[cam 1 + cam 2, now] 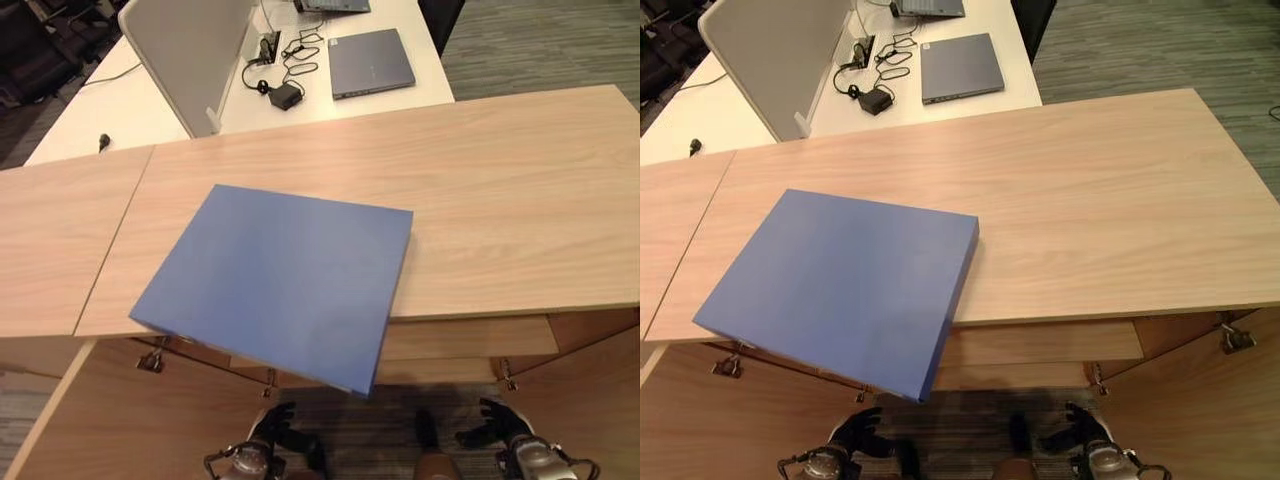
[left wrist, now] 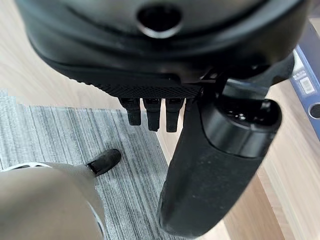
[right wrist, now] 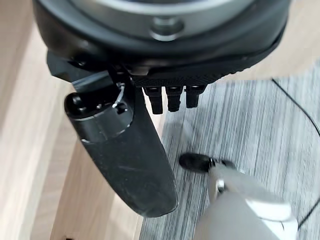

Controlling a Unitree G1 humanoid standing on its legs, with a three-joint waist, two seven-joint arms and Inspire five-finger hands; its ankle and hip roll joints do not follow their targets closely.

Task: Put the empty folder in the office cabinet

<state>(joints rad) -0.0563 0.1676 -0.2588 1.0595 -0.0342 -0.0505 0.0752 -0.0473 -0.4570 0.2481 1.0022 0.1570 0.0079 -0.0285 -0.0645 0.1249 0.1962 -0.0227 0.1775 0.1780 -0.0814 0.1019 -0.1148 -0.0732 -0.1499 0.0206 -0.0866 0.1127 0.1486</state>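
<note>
Blue folder (image 1: 280, 283) lay flat on the cabinet (image 1: 500, 200) top, near corner overhanging the front edge, above and ahead of both hands, left hand (image 1: 268, 432) and right hand (image 1: 492, 425) hung low, fingers relaxed, empty.

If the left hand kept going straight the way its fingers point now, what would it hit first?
Most likely the grey carpet floor. In its wrist view the left hand hangs low beside the wooden cabinet, its relaxed fingers aimed down at the carpet with nothing between; depth is hard to judge.
</note>
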